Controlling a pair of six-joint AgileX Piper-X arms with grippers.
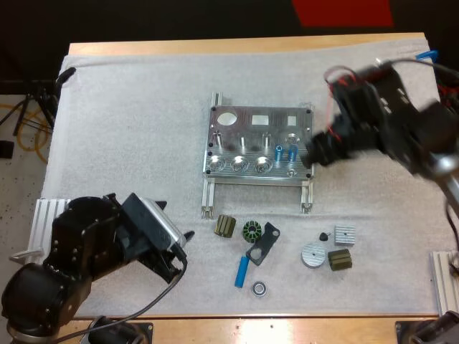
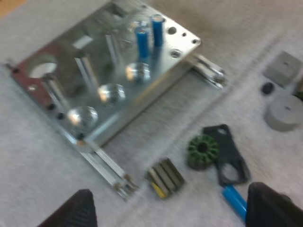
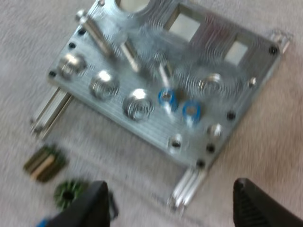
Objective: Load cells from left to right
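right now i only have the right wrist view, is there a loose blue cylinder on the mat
observer: yes, one blue cylinder lies flat on the mat, right beside the black bracket
operator: where's my left gripper
observer: the left gripper is open and aimed toward the fixture, with that cylinder well below the fingers
operator: what's further right on the mat
observer: a round silver disc with a finned silver block next to it

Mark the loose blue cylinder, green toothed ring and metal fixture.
loose blue cylinder (image 1: pixel 242 272): high view, mid-body.
green toothed ring (image 1: pixel 246 233): high view, rim.
metal fixture (image 1: pixel 276 127): high view, bare top plate.
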